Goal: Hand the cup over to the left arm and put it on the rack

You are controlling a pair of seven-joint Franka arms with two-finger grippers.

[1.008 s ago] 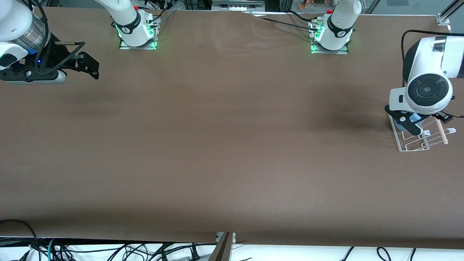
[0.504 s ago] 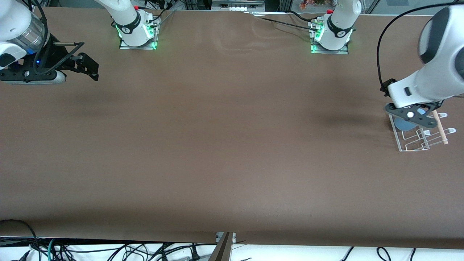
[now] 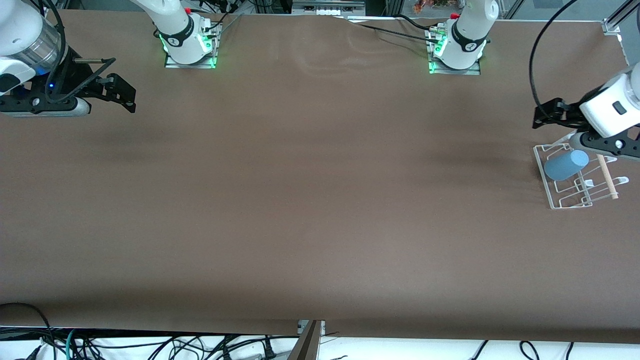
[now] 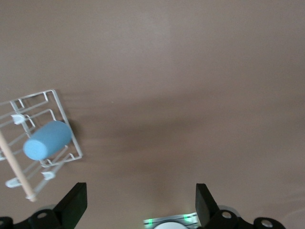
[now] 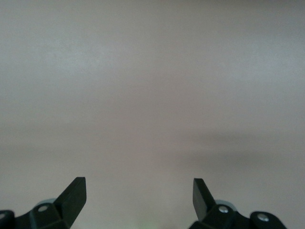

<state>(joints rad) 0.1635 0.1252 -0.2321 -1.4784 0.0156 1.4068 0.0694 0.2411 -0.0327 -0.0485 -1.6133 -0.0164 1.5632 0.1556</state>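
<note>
- The small light-blue plastic cup (image 3: 566,165) is lying on its side in the white wire drying rack (image 3: 555,198), tilted across the wires at the rack's end farther from the front camera. Nothing is holding it.
- The rack sits on the brown table (image 3: 310,200) at the left arm's end. Its light wooden rod (image 3: 606,175) runs along the side closest to the table's edge.
- In the left wrist view, the cup (image 4: 47,140) shows its closed flat base. I can't see its open mouth from either view.
- The left arm's black two-finger gripper (image 3: 575,125) is up in the air over the rack's edge farther from the front camera. Most of that arm is cut off by the frame edge.
- In the left wrist view the left gripper (image 4: 140,202) has its fingers (image 4: 74,202) spread wide with nothing between them, only bare table.
- The right arm's gripper (image 3: 117,92) waits over the table at the right arm's end. Its fingers are spread in the right wrist view (image 5: 138,195), empty too.
</note>
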